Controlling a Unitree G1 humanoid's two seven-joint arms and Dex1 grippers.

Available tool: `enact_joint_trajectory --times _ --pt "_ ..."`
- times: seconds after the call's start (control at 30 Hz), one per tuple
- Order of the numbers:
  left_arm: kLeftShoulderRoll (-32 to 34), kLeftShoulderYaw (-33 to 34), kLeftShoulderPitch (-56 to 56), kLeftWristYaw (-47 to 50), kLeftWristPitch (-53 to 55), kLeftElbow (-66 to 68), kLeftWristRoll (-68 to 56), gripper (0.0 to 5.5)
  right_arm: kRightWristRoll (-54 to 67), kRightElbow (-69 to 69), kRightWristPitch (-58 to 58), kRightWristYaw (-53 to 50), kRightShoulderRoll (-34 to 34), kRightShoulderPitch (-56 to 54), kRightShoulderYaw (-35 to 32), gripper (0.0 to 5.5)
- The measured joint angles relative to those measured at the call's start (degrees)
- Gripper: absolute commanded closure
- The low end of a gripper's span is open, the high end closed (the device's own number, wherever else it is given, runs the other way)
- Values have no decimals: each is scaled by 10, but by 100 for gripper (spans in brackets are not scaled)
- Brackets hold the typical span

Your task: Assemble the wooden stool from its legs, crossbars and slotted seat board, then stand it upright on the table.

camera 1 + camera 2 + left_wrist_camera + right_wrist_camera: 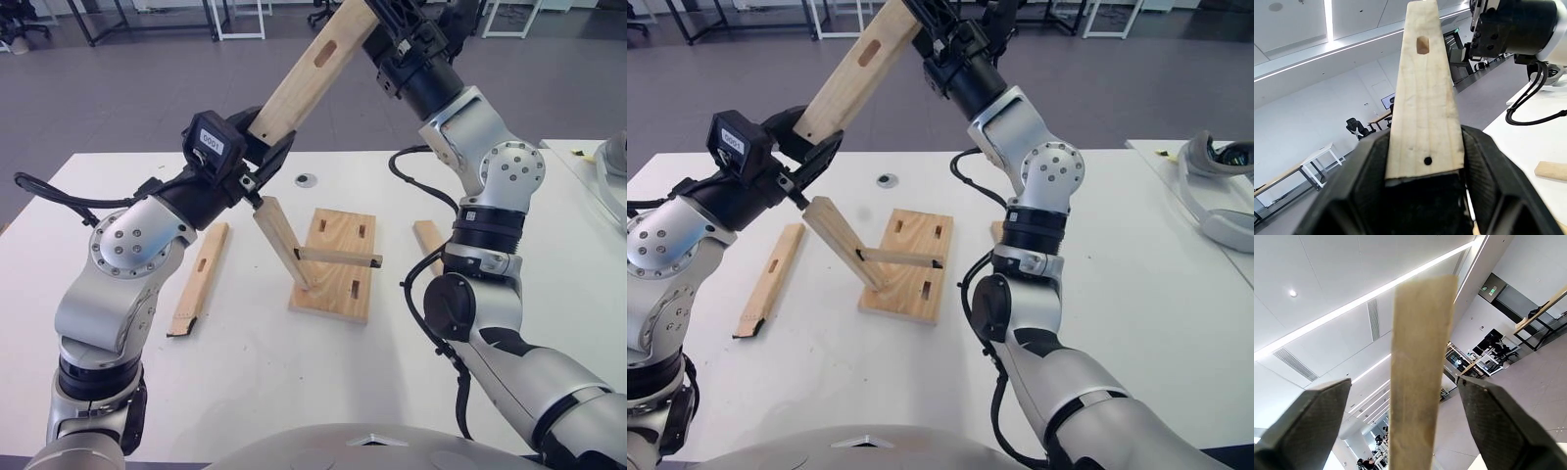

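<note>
A long wooden leg with a slot in its face slants up over the table. My left gripper is shut on its lower end. My right gripper stands open around its upper end, with gaps between the wood and both fingers. The slotted seat board lies flat mid-table. A second leg leans tilted out of it, with a thin crossbar sticking from its side. Another leg lies flat to the left. A short wooden piece lies behind my right arm.
A small grey disc sits in the white table behind the board. A headset lies on a neighbouring table to the right. Grey floor with desks and chairs lies beyond the far edge.
</note>
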Motion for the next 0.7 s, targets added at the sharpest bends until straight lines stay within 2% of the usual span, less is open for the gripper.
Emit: enact_joint_trajectory --times 0.2,0.47,0.6,0.63,0.7 --pt "0 0 11 -7 -2 0 1 342 30 1 -5 -34 -4 0 -11 312" --pt "0 0 11 -6 -3 -1 4 342 30 0 -8 -46 -22 0 2 447" --pt "0 -4 12 -7 -3 0 19 342 28 -8 -13 -52 -22 1 11 448" --pt "0 -6 12 -6 -3 1 23 305 24 -16 -16 -58 -22 1 15 448" --pt "-1 -2 12 0 0 6 25 275 0 -30 -35 -67 -23 3 23 449"
